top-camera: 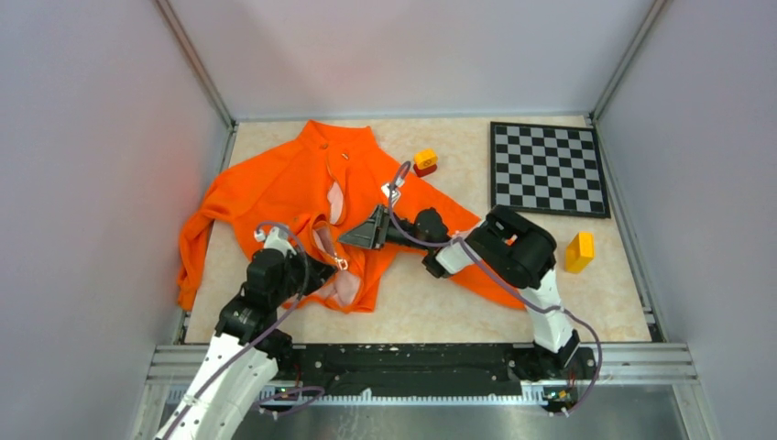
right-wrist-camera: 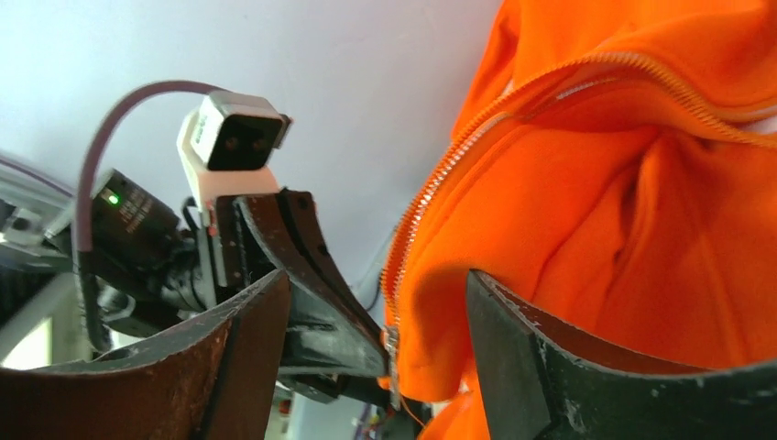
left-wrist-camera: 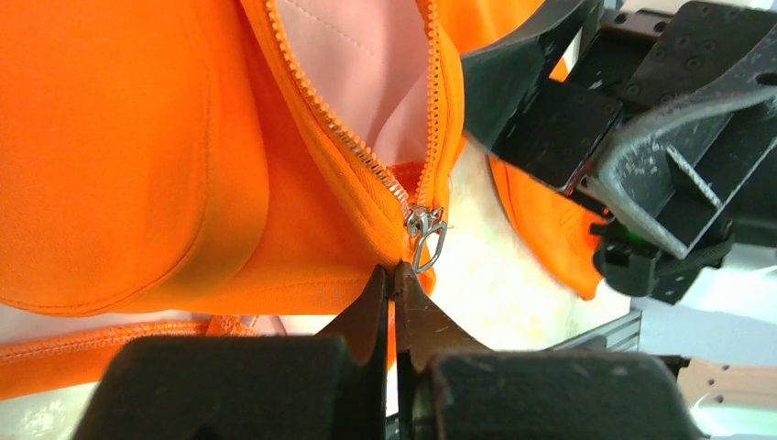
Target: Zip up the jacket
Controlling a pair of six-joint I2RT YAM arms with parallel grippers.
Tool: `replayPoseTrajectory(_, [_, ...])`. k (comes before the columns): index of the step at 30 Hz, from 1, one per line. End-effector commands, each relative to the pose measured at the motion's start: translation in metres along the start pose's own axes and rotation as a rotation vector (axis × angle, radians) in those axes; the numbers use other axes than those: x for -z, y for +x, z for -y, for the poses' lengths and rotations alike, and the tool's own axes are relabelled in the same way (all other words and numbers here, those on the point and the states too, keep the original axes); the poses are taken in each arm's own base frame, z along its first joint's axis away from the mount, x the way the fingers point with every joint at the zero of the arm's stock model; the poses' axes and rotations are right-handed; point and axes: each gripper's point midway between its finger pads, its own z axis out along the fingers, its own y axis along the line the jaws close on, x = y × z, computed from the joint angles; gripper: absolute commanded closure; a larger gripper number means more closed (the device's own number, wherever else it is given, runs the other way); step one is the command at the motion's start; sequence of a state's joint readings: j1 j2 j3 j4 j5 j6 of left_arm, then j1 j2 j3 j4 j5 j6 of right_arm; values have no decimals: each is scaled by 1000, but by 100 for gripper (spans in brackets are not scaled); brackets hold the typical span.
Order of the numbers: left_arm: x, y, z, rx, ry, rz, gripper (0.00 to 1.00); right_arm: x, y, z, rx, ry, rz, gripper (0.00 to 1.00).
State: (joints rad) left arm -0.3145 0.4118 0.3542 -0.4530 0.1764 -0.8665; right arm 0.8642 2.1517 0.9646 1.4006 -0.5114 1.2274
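Here, one orange jacket (top-camera: 275, 188) is lying spread over the far-left part of the tabletop, its front zipper gaping mostly open and showing pale lining. One checkerboard (top-camera: 548, 168) is sitting in the far-right corner. Two grippers are meeting at the jacket's lower front. The left gripper (left-wrist-camera: 394, 275) is pinching the hem with fingers closed, just under the single zipper slider (left-wrist-camera: 426, 240). The right gripper (right-wrist-camera: 371, 289) is standing spread wide, with an orange fold lying between its fingers. Two small blocks are resting well apart: a yellow block (top-camera: 578, 252) near the right edge and a yellow-and-red block (top-camera: 425, 162) by the far edge.
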Motion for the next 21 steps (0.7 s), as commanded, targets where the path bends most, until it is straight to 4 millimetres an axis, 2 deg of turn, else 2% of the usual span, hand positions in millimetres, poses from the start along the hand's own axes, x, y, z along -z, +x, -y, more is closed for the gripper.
replayPoseTrajectory(1, [14,-3,19,-106,40,-40,100,21,-21,-14,207,35,-24,30])
replayPoseTrajectory(4, [19,-4,20,-124,47,-35,100,34,-24,-9,393,156,-76,23])
replayPoseTrajectory(7, [22,-5,24,-132,69,-24,100,56,-30,0,667,303,-127,14])
replayPoseTrajectory(10, [25,-5,25,-147,78,-24,100,77,-36,4,918,400,-207,12])
replayPoseTrajectory(13, [27,-2,28,-161,93,-42,100,86,-42,-10,1153,387,-216,11])
replayPoseTrajectory(15, [28,-2,29,-168,96,-48,100,87,-39,-29,1308,316,-182,11])
replayPoseTrajectory(18, [30,-1,33,-182,108,-60,100,85,-16,-54,1593,120,-193,10])
replayPoseTrajectory(19, [31,-1,33,-184,110,-65,100,82,-14,-57,1709,110,-198,10])
replayPoseTrajectory(21, [32,0,34,-186,109,-74,100,70,5,-63,1859,49,-241,10])
